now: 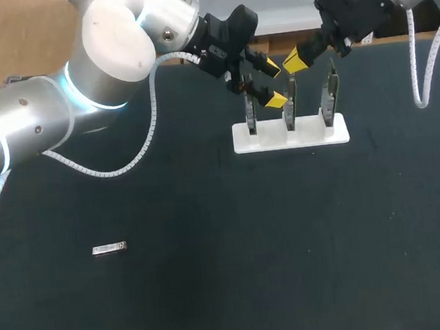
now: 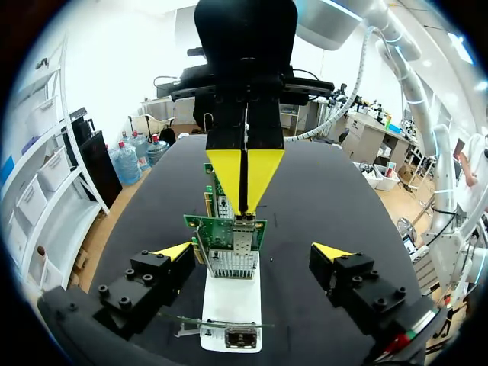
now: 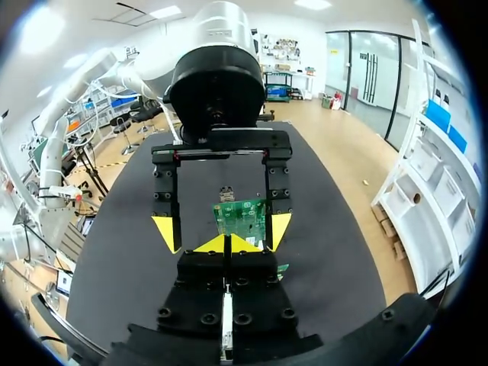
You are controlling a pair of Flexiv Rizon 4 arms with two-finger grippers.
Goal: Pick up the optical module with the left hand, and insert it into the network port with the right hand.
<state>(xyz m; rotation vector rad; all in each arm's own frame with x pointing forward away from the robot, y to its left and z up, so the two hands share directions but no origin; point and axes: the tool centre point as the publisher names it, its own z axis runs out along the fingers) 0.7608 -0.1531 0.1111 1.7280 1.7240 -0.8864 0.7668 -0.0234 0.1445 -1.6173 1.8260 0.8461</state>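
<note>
Module (image 1: 109, 248) whereabouts?

Flat on the tabletop (image 1: 232, 289), out toward its left edge; it lies alone, well apart from both arms and touched by neither.

And the tools?

The left tool (image 1: 273, 83) is released, its fingers spread either side of the upright cards (image 1: 290, 104) in the white stand (image 1: 291, 136), which sits near the edge the arms reach over; the right tool (image 1: 297, 60) faces it across the cards, tips clenched together; I see nothing between them.

How will the module handle?

My guess: light and stiff, a small metal bar with smooth sides, so apt to slip or skid; it lies low, so the fingers should come straight down and pinch its two long sides near one end; that leaves the other end free for the right tool and the port (image 2: 232, 263).

Anything unclear?

Plenty; the module is too small to tell plug end from latch end, and neither wrist view shows it; the card nearest the right tool is partly covered from above; the cards look thin, so a hard push might flex them.
</note>
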